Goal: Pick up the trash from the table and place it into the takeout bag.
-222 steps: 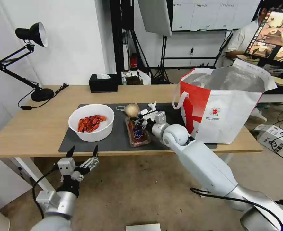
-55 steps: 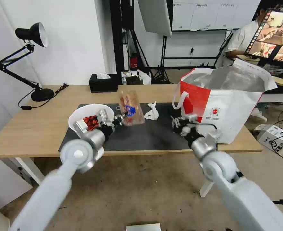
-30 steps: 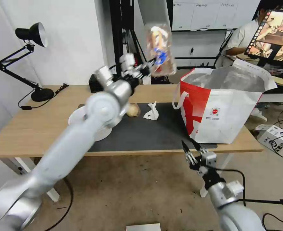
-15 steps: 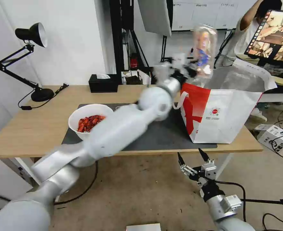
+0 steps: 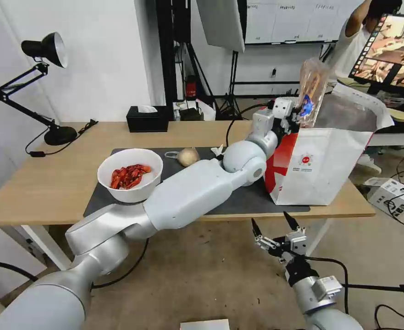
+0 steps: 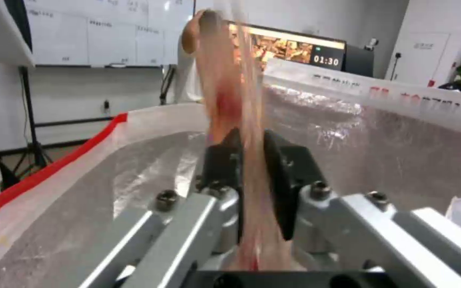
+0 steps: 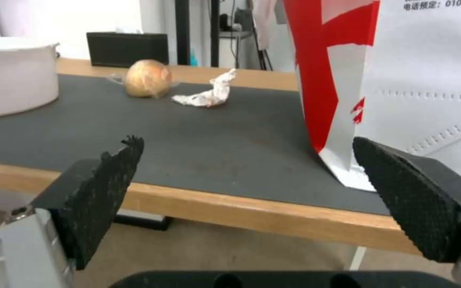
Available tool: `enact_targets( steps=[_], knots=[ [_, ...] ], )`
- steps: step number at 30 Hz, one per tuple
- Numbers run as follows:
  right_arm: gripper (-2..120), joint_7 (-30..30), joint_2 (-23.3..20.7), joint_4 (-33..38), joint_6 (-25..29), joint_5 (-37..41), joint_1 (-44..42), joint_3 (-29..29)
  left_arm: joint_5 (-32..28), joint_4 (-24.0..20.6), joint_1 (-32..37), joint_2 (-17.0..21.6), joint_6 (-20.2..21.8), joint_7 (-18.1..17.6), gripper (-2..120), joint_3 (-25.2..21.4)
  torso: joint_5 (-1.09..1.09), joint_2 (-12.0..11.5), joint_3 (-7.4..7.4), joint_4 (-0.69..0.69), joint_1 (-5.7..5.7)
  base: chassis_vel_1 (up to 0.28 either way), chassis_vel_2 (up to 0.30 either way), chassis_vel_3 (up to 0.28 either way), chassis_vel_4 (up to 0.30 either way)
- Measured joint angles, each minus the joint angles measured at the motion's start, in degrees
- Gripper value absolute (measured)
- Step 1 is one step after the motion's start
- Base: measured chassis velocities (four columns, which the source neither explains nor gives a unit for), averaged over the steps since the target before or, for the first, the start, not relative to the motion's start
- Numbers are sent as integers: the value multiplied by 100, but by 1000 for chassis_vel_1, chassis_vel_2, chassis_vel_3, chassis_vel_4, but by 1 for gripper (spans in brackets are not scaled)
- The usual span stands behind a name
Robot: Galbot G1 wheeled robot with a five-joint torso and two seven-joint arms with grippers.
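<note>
Glossy white-and-silver robot arms with rounded joints

Left end effector [image 5: 295, 120] has black pads and silver screws; right end effector [image 5: 275, 225] has pointed black textured fingers [image 7: 100, 188], black cable trailing.

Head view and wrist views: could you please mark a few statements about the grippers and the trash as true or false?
1. The left gripper is shut on the tray. True.
2. The tray lies on the mat. False: it is held over the bag opening.
3. The right gripper is open, below the table edge. True.
4. The tissue is inside the bag. False: it lies on the mat.
5. The bowl is empty. False: it holds red shells.
</note>
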Motion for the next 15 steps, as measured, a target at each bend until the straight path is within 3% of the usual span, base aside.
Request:
enact_targets(
  steps=[10, 15],
  knots=[
    [100, 15, -17, -40, -75, 24, 81, -58, -306, -184, -63, -48, 17, -146, 59, -164, 1, 0, 0, -3, 0, 0, 0, 0, 0],
    [100, 15, -47, 64, -140, 100, 94, -48, -249, -572, -59, 260, -86, -399, 77, -316, 0, 0, 0, 0, 0, 0, 0, 0, 0]
  ],
)
